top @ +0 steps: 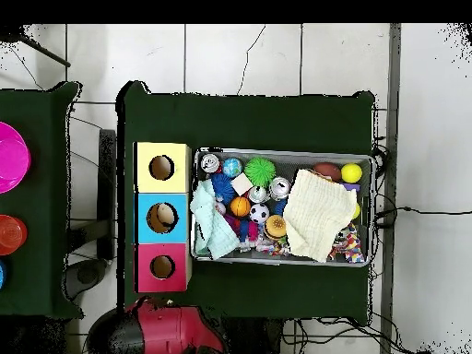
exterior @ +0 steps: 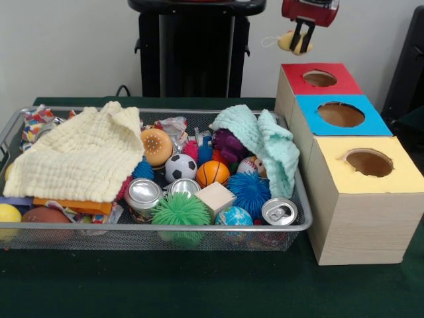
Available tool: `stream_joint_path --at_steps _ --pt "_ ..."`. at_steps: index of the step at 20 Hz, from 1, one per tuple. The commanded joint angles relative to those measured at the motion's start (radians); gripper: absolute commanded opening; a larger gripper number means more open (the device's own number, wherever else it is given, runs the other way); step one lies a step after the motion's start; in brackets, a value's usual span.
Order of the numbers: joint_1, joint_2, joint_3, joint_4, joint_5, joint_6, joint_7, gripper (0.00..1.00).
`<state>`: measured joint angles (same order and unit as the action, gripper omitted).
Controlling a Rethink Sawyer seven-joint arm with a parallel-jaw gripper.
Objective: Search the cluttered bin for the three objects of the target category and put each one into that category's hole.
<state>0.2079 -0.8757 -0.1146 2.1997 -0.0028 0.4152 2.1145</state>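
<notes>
While the gripper (exterior: 301, 41) hangs above the far red box (exterior: 291, 79), its fingers clamped on a small yellow toy (exterior: 289, 41), the bin (exterior: 199, 228) of balls and cloths sits left of the boxes.

Red hole (exterior: 320, 78), blue hole (exterior: 340, 114), yellow hole (exterior: 369, 162); pale-yellow cloth (exterior: 79, 156).
</notes>
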Motion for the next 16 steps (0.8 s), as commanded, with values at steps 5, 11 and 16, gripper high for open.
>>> stream_joint_path --at_steps 5,11,16 --pt "0.017 0.038 0.011 -0.164 0.061 0.093 0.177 0.00" --pt "0.035 0.057 0.005 -0.223 0.067 0.141 0.188 0.00" --pt "0.067 0.082 0.000 -0.276 0.082 0.176 0.218 0.00"
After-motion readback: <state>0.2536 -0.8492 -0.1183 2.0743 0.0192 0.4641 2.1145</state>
